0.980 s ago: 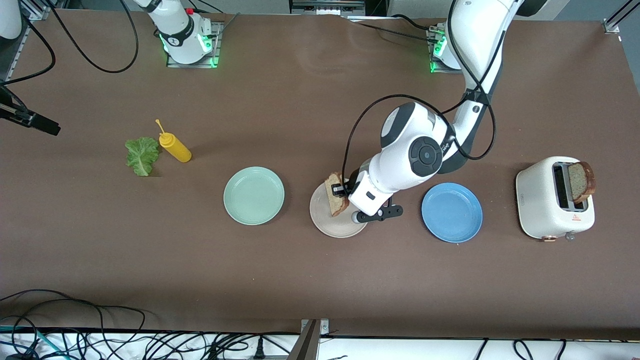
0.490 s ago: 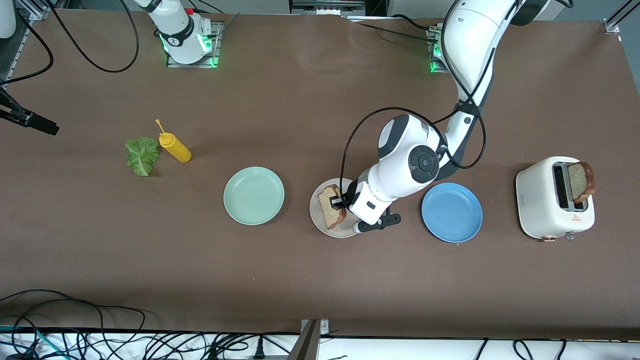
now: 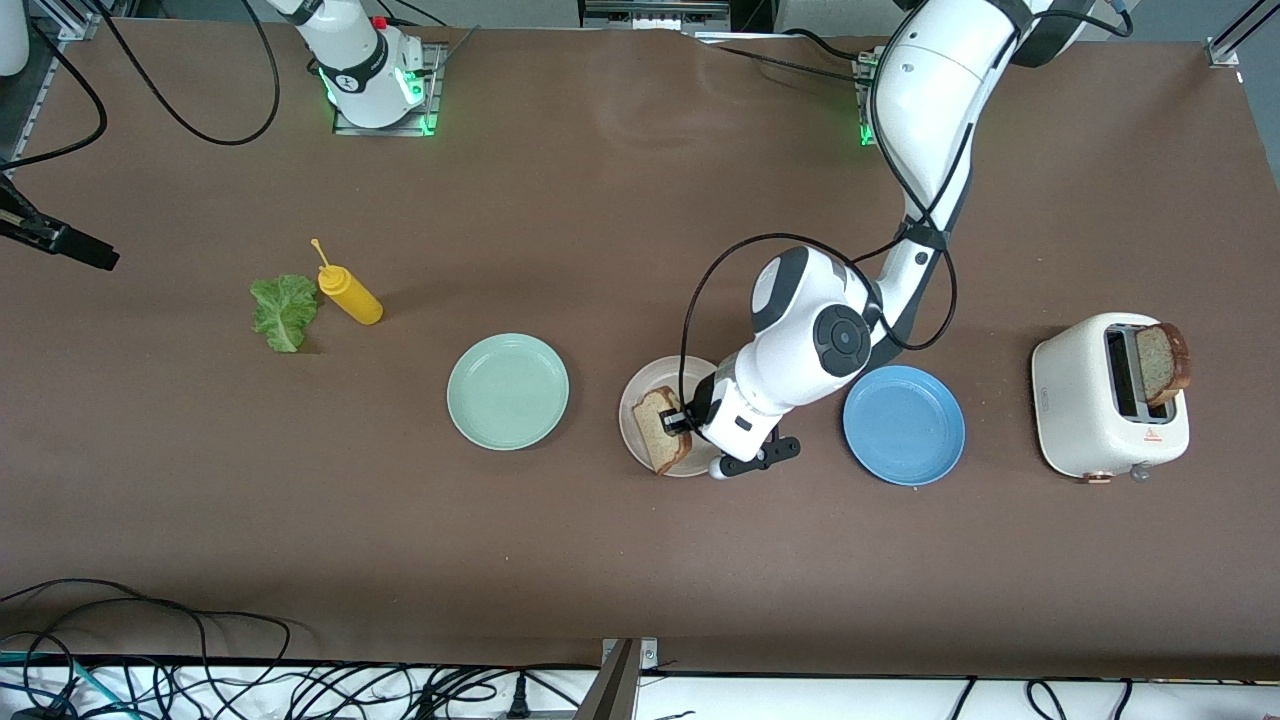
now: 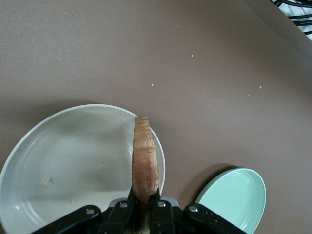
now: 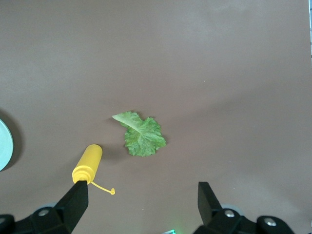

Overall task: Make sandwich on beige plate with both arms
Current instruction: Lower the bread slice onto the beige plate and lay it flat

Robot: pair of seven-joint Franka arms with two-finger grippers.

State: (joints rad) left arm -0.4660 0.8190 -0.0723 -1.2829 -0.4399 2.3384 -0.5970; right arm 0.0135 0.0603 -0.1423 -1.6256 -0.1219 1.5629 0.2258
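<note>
Left claw (image 3: 682,421) pinches a bread slice (image 3: 659,430) over the beige plate (image 3: 640,400); right claw (image 5: 141,202) hangs spread above the lettuce (image 5: 141,135) at ten o'clock from it.

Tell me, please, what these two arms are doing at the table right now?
The left gripper is shut on a speckled brown bread slice, lowering it on edge onto the round beige plate. A second bread slice sits in the white toaster. The right gripper hangs open over the ruffled green lettuce leaf, which lies beside the yellow squeeze bottle.
</note>
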